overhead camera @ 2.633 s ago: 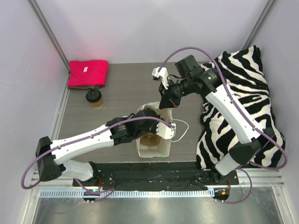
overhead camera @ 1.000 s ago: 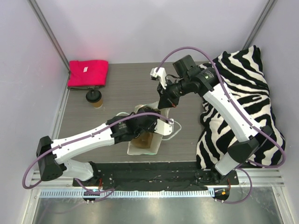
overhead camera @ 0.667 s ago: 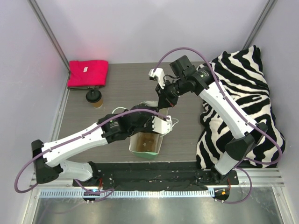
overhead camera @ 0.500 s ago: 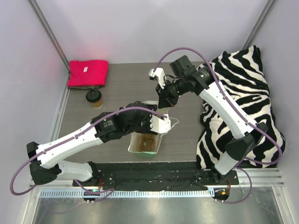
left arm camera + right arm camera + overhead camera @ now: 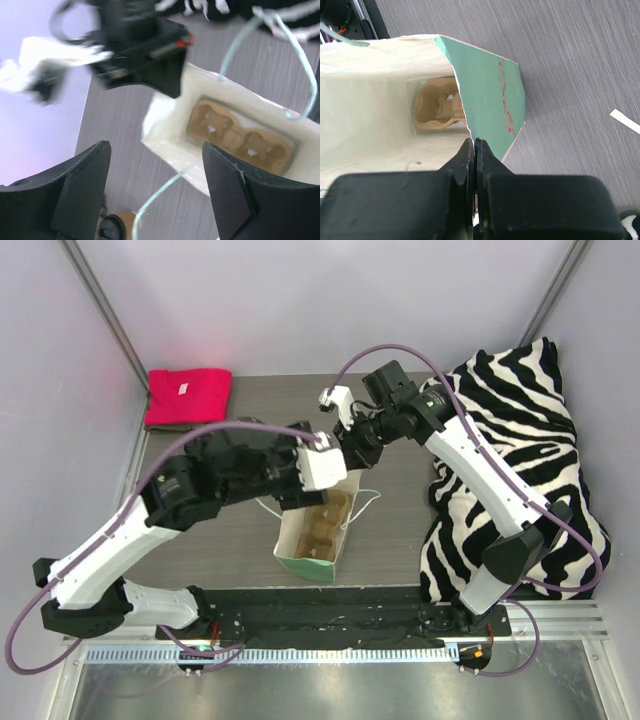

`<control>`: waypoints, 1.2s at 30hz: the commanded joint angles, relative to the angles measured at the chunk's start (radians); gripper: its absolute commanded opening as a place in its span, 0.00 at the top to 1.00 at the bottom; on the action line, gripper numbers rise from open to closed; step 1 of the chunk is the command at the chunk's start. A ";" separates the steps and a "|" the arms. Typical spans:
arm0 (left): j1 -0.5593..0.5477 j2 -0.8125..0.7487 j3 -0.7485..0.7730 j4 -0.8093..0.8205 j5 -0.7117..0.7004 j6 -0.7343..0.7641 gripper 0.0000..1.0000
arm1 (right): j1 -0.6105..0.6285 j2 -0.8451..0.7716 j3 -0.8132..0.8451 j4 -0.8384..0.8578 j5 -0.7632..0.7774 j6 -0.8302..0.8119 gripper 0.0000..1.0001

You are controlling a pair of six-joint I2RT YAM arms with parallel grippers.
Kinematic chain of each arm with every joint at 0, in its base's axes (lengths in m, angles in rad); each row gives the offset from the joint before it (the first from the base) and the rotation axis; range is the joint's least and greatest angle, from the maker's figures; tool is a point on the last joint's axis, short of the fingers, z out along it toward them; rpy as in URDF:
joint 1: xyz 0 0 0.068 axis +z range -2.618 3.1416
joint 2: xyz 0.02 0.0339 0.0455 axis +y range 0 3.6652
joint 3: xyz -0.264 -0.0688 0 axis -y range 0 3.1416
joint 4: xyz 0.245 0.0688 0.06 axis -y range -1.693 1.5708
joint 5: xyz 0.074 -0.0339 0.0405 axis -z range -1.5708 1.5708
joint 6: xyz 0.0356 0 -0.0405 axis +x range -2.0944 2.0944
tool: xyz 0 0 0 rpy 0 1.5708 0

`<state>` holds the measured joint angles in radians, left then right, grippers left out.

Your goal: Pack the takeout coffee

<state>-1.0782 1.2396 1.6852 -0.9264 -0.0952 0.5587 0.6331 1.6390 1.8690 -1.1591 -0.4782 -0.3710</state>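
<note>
The right gripper [image 5: 474, 150] is pinching the rim of the white-and-green bag [image 5: 490, 85], fingers pressed tight on the paper. The left gripper [image 5: 155, 150] is hovering over the bag mouth, spread wide, gripping nothing. A pulp tray [image 5: 235, 135] is lying inside. The takeout coffee [image 5: 117, 229] is sitting on the table [image 5: 115, 120] outside, at the bag's seven o'clock in the left wrist view.

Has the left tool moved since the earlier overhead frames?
Yes. The left tool has lifted up out of the paper bag and shifted away from the zebra cushion, toward the red towel; its jaws now stand open.
</note>
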 commanded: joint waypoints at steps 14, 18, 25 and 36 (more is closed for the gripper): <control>0.840 0.081 0.070 0.000 0.606 -0.543 0.09 | 0.013 -0.144 -0.111 0.121 0.065 0.095 0.99; 0.975 0.214 0.077 -0.063 0.663 -0.592 0.01 | -0.022 -0.101 -0.194 0.130 0.076 0.139 0.99; 1.054 0.337 0.094 -0.164 0.697 -0.619 0.00 | -0.259 0.151 -0.001 0.032 -0.173 0.268 0.99; 1.068 0.399 0.125 -0.193 0.583 -0.566 0.00 | -0.273 0.194 0.179 -0.097 -0.230 0.291 0.99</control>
<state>-0.0196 1.6260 1.7756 -1.0912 0.5114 -0.0395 0.3470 1.9114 2.0823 -1.1961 -0.6632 -0.0971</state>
